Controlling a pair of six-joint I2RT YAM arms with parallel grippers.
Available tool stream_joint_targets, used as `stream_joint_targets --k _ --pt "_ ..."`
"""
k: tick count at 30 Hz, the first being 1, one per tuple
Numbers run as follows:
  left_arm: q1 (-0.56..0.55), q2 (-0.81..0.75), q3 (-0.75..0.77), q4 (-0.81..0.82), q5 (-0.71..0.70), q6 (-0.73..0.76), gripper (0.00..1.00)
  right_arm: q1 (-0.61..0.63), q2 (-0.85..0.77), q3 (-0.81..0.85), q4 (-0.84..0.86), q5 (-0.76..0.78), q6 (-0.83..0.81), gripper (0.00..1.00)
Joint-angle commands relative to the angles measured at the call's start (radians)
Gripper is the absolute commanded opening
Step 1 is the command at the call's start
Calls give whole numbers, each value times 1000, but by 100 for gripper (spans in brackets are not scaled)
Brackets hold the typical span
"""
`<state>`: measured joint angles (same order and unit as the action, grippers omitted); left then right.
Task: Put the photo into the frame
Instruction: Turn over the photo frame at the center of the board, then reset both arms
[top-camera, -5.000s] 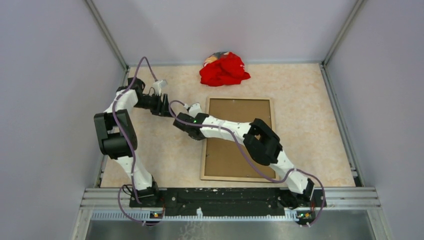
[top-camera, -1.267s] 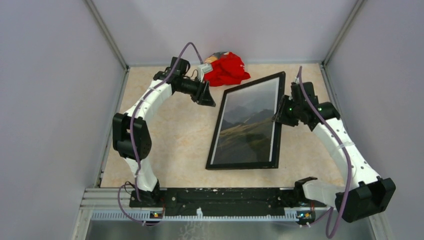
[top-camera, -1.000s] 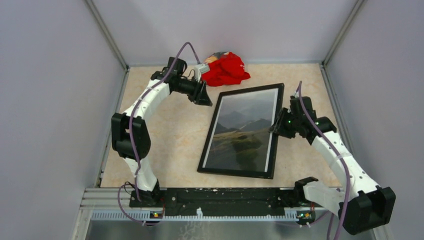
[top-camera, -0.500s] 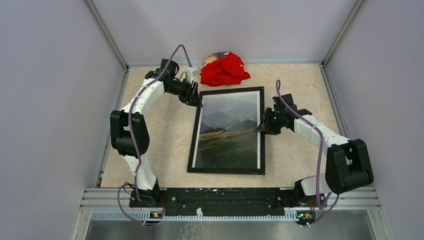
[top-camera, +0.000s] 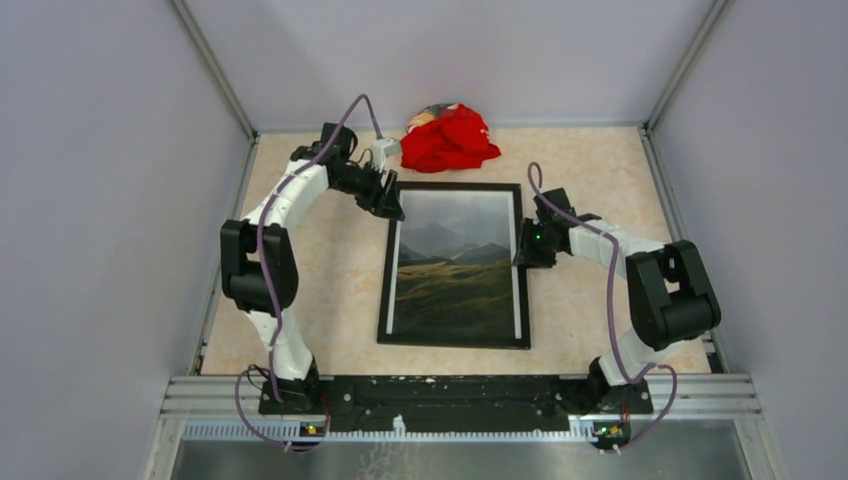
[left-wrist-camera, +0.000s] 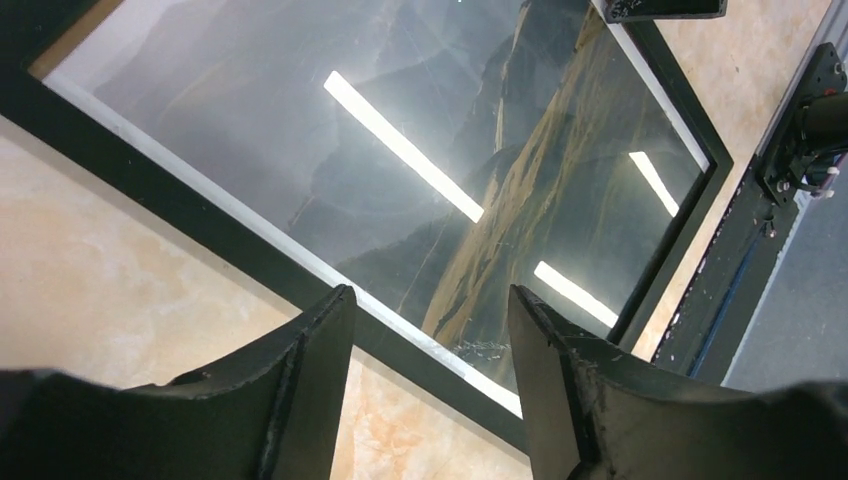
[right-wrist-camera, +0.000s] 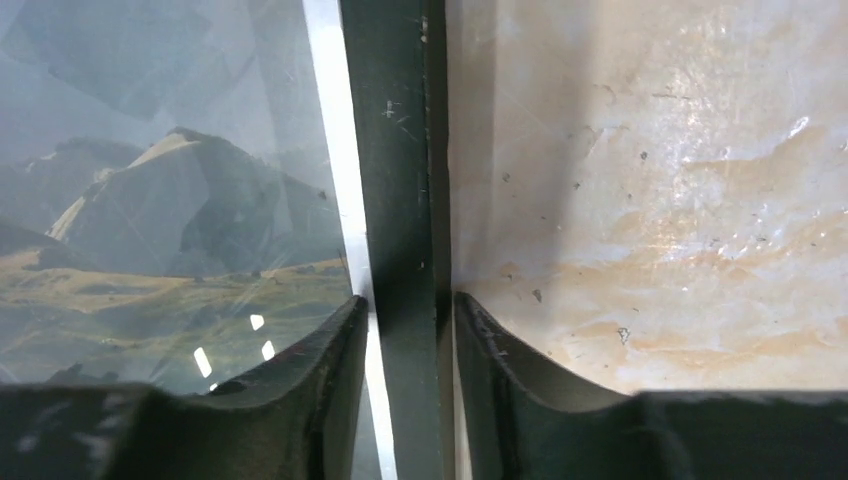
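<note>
The frame (top-camera: 455, 341) lies face up on the table, black front showing, long sides running away from the arms. The photo (top-camera: 455, 270), mountains and green hills under glass, sits inside it. My left gripper (top-camera: 390, 205) is at the frame's far left corner, open. In the left wrist view its fingers (left-wrist-camera: 320, 340) stand apart above the frame's bar (left-wrist-camera: 200, 220) and hold nothing. My right gripper (top-camera: 520, 252) is at the middle of the right side. Its fingers stand loosely on either side of the frame's bar (right-wrist-camera: 395, 150), beside the photo (right-wrist-camera: 170, 200).
A crumpled red cloth (top-camera: 450, 140) lies at the back of the marbled table (top-camera: 620, 190), just beyond the frame's far end. Grey walls close in the left, right and back. A metal rail (top-camera: 460, 390) runs along the near edge.
The frame has swung left and come down square and flat on the table. My left gripper has opened at the far left corner. The right arm has folded in, following the frame's right edge.
</note>
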<state>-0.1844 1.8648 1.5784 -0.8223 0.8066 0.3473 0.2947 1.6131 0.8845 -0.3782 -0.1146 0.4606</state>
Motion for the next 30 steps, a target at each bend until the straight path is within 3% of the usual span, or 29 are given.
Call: stream_joint_targets --k 1,6,7,8,10,11,12,13,17,20,24,30 --pt "24 -61 -29 46 -3 4 67 7 41 -14 17 136 -47 42" --pt "66 -70 -72 68 6 13 72 6 41 -15 30 170 -44 56" --pt "74 -71 -80 73 6 15 80 6 41 -10 24 180 -44 59" --pt "85 -72 -88 77 8 18 94 6 36 -3 17 192 -45 64" --pt "108 -75 -96 83 9 25 99 6 -1 5 8 207 -49 73" --pt "122 -76 -100 83 9 27 99 6 -27 8 5 222 -52 79" --pt "137 -78 -105 90 6 30 99 3 -59 9 6 229 -54 93" --pt "154 -80 -111 97 4 33 99 -2 -98 6 12 237 -58 98" --pt "242 -114 -196 202 -3 22 99 -39 -267 -34 60 355 -50 99" --pt "312 -170 -358 416 -3 -8 99 -61 -353 -97 137 597 -64 99" --pt "344 -227 -556 653 8 23 99 -65 -433 -310 536 778 -222 99" --pt "345 -241 -704 982 18 -98 99 -95 -450 -515 966 826 -281 99"
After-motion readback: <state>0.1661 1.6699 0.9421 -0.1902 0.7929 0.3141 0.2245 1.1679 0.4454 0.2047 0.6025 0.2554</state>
